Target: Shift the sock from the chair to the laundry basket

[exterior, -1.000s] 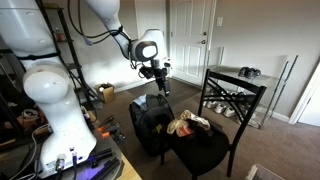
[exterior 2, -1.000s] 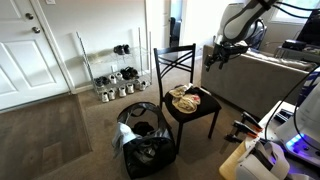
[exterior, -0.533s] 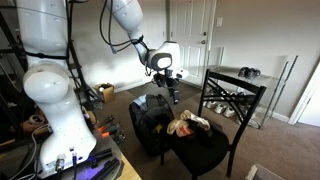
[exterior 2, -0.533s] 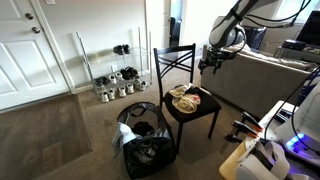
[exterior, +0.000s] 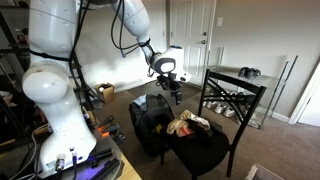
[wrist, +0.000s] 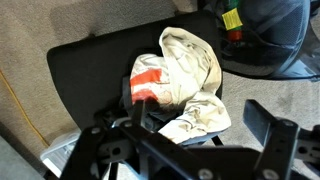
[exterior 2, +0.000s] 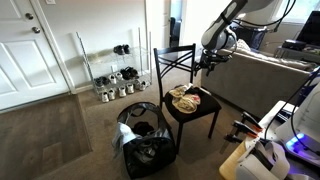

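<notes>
The sock (wrist: 190, 80), a crumpled cream cloth with a red patch, lies on the dark seat of the black chair (wrist: 90, 70). It shows on the seat in both exterior views (exterior: 187, 124) (exterior 2: 187, 98). The chair (exterior: 232, 100) (exterior 2: 176, 62) has a crossed-bar back. The black slouchy laundry basket (exterior: 150, 122) (exterior 2: 142, 147) stands on the carpet right beside the chair; its rim shows in the wrist view (wrist: 268, 35). My gripper (exterior: 175, 92) (exterior 2: 207, 64) (wrist: 205, 125) hovers above the seat, open and empty, jaws wide over the sock.
A metal shoe rack (exterior 2: 108, 70) (exterior: 250, 90) with shoes stands by the wall near white doors (exterior 2: 30, 50). A grey couch (exterior 2: 265, 75) is behind the chair. A cardboard box (exterior: 105, 93) sits on the floor. The robot's white base (exterior: 50, 110) is close in front.
My gripper has moved across from beside the chair and come lower, and it now hangs over the seat and the sock. The sock, chair and basket have not moved.
</notes>
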Robot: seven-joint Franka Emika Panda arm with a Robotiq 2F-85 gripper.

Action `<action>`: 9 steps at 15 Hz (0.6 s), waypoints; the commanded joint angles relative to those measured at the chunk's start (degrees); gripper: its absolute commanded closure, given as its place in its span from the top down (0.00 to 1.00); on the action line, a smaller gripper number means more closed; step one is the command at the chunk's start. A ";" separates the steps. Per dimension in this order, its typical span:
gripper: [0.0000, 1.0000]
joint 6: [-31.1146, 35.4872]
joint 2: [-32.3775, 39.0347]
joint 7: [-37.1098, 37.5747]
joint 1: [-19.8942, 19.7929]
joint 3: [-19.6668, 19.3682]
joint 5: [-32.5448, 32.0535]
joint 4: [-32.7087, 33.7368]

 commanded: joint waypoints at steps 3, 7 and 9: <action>1.00 -0.18 -0.02 -0.56 0.92 -0.92 0.69 0.08; 1.00 -2.96 7.58 1.60 -2.12 0.73 9.27 9.74; 1.00 -4.24 12.52 1.67 -3.70 1.73 14.33 15.60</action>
